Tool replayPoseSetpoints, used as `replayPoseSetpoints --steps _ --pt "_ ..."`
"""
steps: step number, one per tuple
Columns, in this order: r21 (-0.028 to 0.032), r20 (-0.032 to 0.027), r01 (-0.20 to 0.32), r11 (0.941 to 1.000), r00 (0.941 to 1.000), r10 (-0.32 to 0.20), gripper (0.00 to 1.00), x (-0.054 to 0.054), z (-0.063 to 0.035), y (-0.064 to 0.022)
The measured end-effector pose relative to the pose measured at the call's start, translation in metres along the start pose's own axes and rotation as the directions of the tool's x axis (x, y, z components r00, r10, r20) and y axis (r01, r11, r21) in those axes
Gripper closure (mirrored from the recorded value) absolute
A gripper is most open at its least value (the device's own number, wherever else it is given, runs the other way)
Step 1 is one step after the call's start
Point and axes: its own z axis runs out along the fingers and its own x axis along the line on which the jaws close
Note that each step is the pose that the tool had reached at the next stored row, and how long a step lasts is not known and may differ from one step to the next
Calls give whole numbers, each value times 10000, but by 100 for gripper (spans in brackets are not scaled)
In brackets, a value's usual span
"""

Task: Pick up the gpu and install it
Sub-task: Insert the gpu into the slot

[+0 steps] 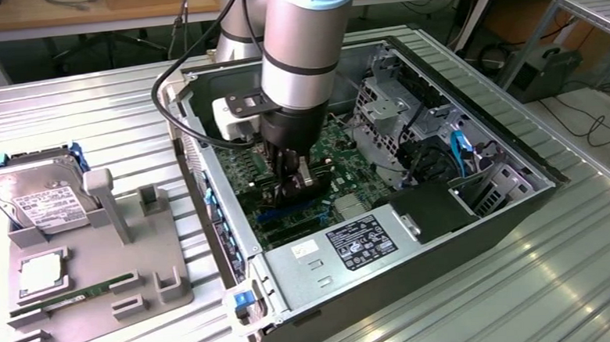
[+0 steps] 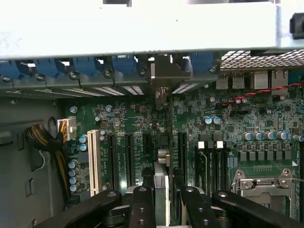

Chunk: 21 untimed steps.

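Note:
In the exterior view my gripper (image 1: 297, 193) reaches down inside the open computer case (image 1: 516, 207), low over the green motherboard (image 1: 330, 142) and its expansion slots. It is shut on the gpu (image 1: 303, 179), a thin dark card held upright. The wrist view shows the gpu (image 2: 161, 183) edge-on between my black fingers (image 2: 141, 206). It runs over a black slot toward its silvery end bracket (image 2: 162, 76) at the case's rear wall. My gripper (image 2: 164, 211) grips it on both faces. I cannot tell whether the card's edge sits in the slot.
A grey fixture plate (image 1: 154, 285) at the exterior view's left carries a silver hard drive (image 1: 37, 199), a processor chip (image 1: 38, 273) and a green RAM stick (image 1: 66, 299). Inside the case are a labelled power supply (image 1: 361, 242), a drive cage (image 1: 385, 108), a white slot (image 2: 93, 159) and a cable bundle (image 2: 45, 142).

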Motion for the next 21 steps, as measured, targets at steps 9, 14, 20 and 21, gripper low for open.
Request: replayPoseSetpoints --steps 9,14,20,21 --pt "-21 1 5 10000 10000 -5 74 -4 7 -26" --pt "-27 31 5 10000 10000 -5 74 -5 8 -33" --pt "-25 33 111 9999 9999 -111 74 -4 8 -33" --pt "-23 31 176 9998 9998 -176 74 -4 8 -33"
